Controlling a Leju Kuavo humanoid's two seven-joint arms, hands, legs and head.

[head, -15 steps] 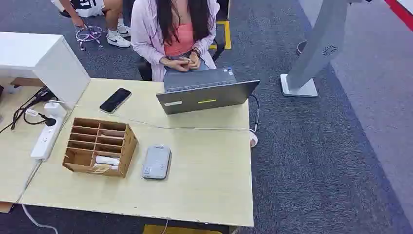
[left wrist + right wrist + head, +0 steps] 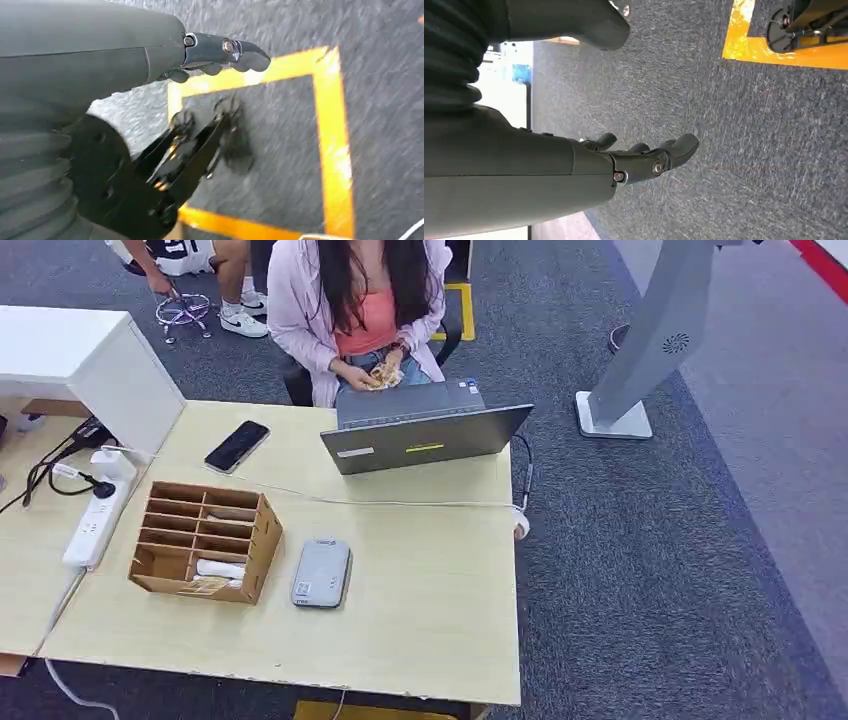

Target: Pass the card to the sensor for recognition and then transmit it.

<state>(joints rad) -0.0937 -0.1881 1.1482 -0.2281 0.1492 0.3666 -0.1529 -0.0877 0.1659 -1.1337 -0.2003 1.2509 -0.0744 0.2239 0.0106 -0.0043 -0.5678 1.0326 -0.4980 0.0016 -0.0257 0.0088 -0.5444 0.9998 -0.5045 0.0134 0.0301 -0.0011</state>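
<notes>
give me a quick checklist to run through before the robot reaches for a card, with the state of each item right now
1. Left robot hand free: ok, it hangs over the carpet with nothing in it.
2. Right robot hand free: ok, fingers loosely apart, nothing held.
3. Card available: ok, white cards lie in a lower slot of the wooden organizer.
4. Sensor reachable: ok, the grey card reader lies flat on the table right beside the organizer, nothing on top.
5. Person ready to receive: not ok, the person behind the laptop has both hands busy in their lap.
6. Cable across the table: ok, it runs beyond the organizer and reader.
</notes>
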